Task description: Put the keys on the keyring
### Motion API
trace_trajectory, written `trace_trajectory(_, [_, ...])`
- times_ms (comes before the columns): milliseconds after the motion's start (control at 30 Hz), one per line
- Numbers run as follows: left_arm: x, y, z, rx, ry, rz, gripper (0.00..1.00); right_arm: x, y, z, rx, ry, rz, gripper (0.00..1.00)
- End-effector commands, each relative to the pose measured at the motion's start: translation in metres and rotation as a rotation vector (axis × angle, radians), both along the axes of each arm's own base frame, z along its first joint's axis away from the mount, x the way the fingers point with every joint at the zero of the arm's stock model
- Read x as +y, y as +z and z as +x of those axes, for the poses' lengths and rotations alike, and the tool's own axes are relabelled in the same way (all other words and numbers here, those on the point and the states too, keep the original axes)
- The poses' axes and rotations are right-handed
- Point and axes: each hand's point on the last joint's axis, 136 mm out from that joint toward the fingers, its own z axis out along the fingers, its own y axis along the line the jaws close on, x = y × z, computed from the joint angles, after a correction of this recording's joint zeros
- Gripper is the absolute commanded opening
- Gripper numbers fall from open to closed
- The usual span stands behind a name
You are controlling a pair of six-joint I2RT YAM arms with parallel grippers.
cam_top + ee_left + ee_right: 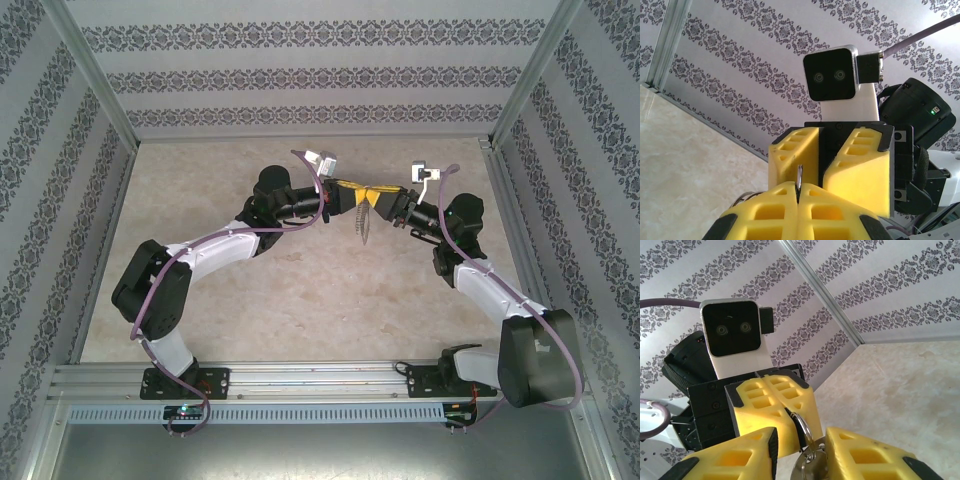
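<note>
- The left arm [200,255] reaches in from the left of the keyring [802,426], and a purple cable [312,178] loops along it.
- The left gripper [349,190] is clenched on the keyring. A thin metal edge is pinched in the seam of its yellow fingers [765,215], and the ring's loop juts out past their tips.
- A short chain [363,226] dangles from the keyring over the beige table [300,310].
- Directly under the keyring's loop is a small silvery key [810,469], cut off by the frame edge. Whether it is threaded onto the ring cannot be told.
- The right gripper [386,197] faces in from the right of the keyring, its jaws partly apart around the loop and key. Whether its pads press the key cannot be told.
- Both sets of yellow fingers crowd the keyring and hide most of it from overhead.
- A white wrist camera [831,75] rides just above the keyring on the right arm [480,270].
</note>
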Motion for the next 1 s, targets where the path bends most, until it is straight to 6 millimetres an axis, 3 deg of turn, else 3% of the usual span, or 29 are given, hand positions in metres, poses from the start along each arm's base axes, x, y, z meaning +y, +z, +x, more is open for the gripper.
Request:
trace_trajectory(0, [-0.005,0.029,-0.004,-0.087,-0.013,-0.066,0.00,0.002,0.005,-0.008,-0.043,0.023,-0.007,0.30])
trace_trajectory(200, [-0.005,0.028,-0.004,-0.085,-0.015,-0.065,0.00,0.000,0.008,-0.006,-0.050,0.014,-0.006,0.21])
trace_trajectory(500, [-0.006,0.027,-0.005,-0.080,-0.022,-0.065,0.00,-0.012,0.012,-0.001,-0.053,-0.026,0.002,0.28])
trace_trajectory(967, [-0.007,0.027,-0.003,-0.075,-0.024,-0.069,0.00,-0.009,0.012,-0.004,-0.056,0.010,0.003,0.22])
